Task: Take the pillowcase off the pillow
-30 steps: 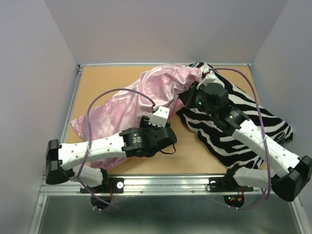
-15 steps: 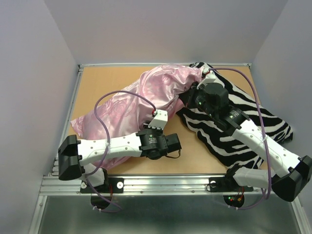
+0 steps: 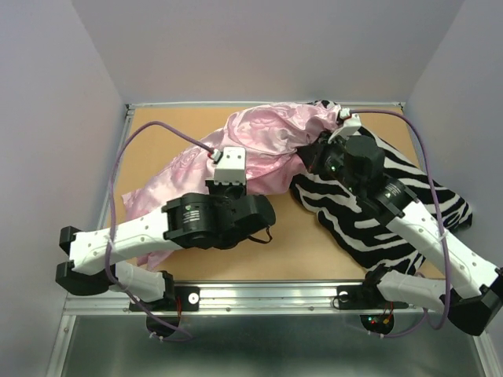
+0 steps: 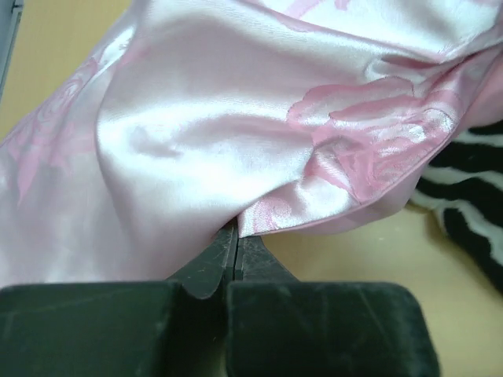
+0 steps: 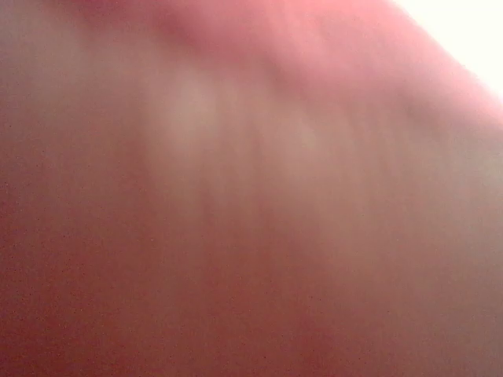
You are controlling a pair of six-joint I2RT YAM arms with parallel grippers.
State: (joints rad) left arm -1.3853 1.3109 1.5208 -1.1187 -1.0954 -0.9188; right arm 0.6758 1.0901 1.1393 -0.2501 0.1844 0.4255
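Note:
The pink satin pillowcase (image 3: 263, 140) lies bunched across the table from front left to back middle. It fills the left wrist view (image 4: 236, 118). The zebra-striped pillow is in view. My left gripper (image 4: 235, 236) is shut, and its tips go under a folded edge of the pillowcase near the front. In the top view it sits under its white camera housing (image 3: 229, 163). My right gripper (image 3: 313, 155) is pushed into the right end of the pillowcase. Its fingers are hidden, and the right wrist view shows only blurred pink.
The zebra-striped pillow (image 3: 393, 196) lies under my right arm at the right, and its edge shows in the left wrist view (image 4: 471, 188). The wooden table (image 3: 299, 243) has a raised frame and grey walls around it. Purple cables loop above both arms.
My left arm dipped toward the front, then rose and moved farther in and left over the pillowcase. The pillowcase's left part bunched up and shifted. My right arm moved slightly away.

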